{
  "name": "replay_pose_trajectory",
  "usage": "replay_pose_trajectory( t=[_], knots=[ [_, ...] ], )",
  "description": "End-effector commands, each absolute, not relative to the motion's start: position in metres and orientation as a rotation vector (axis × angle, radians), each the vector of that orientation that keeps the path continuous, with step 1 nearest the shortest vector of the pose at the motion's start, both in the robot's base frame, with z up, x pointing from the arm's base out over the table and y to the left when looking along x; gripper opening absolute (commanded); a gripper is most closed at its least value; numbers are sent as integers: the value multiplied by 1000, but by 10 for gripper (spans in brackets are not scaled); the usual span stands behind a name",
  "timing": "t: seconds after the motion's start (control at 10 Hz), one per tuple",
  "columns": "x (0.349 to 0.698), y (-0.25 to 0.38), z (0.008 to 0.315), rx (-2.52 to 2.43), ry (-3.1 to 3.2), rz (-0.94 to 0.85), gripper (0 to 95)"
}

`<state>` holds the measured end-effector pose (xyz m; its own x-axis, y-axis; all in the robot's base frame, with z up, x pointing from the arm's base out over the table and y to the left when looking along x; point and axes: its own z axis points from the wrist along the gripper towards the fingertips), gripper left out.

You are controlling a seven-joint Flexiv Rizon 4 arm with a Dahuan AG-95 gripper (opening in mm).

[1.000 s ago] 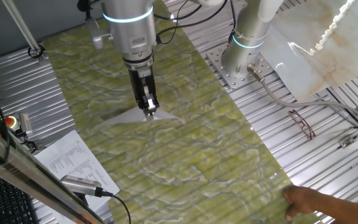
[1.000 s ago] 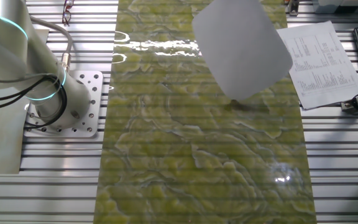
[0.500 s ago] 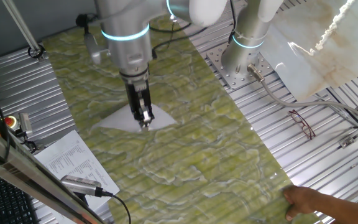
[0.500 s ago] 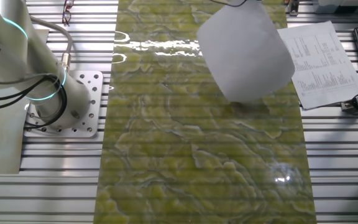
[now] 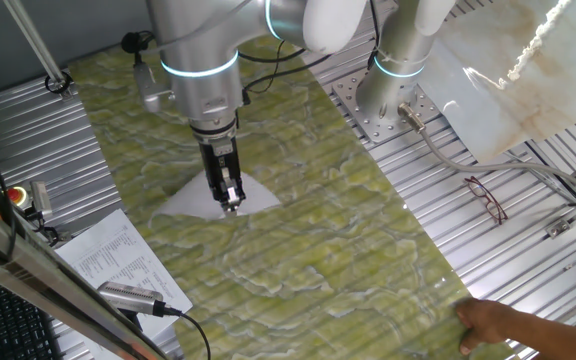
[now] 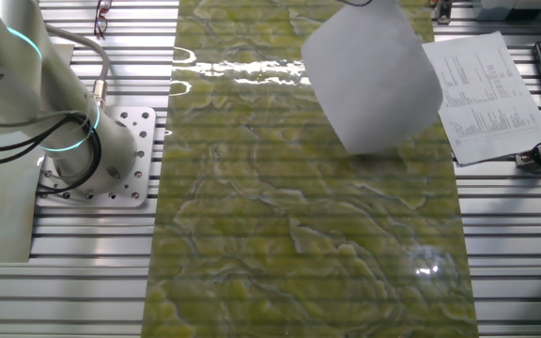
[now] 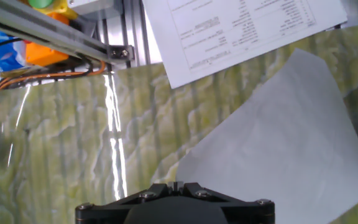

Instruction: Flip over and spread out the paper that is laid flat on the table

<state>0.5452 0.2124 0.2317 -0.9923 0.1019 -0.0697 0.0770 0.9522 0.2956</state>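
Here the gripper [image 5: 230, 203] is pinched closed on the paper [image 6: 372, 80], gripping it at an edge or corner while the rest of the sheet hangs and fans out from the fingers. The paper is lifted above the table [image 5: 298, 230], over the half of the green marbled strip that lies away from the arm's base [image 6: 101, 150], toward the long edge where a printed sheet [image 6: 491, 80] lies on the ribbed metal.

From the hand view the blank sheet spreads out below the fingers, one corner [image 7: 301, 53] just short of the printed page; whether any part touches the table I cannot tell.

The sheet looks very light and limp: it drapes rather than holding its shape, so it will likely flutter, fold or slide on the smooth surface. It creases easily, so the grip belongs at a margin or corner. Laying it down slowly, trailing edge first, should help it settle flat.
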Motion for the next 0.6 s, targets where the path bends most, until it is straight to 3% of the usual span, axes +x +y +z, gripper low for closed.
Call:
replay_pose_trajectory(
  t=[0.1,0.6],
  knots=[
    [546,212,231,148,2991,472,190],
    [546,212,231,156,2985,480,190]
  ],
)
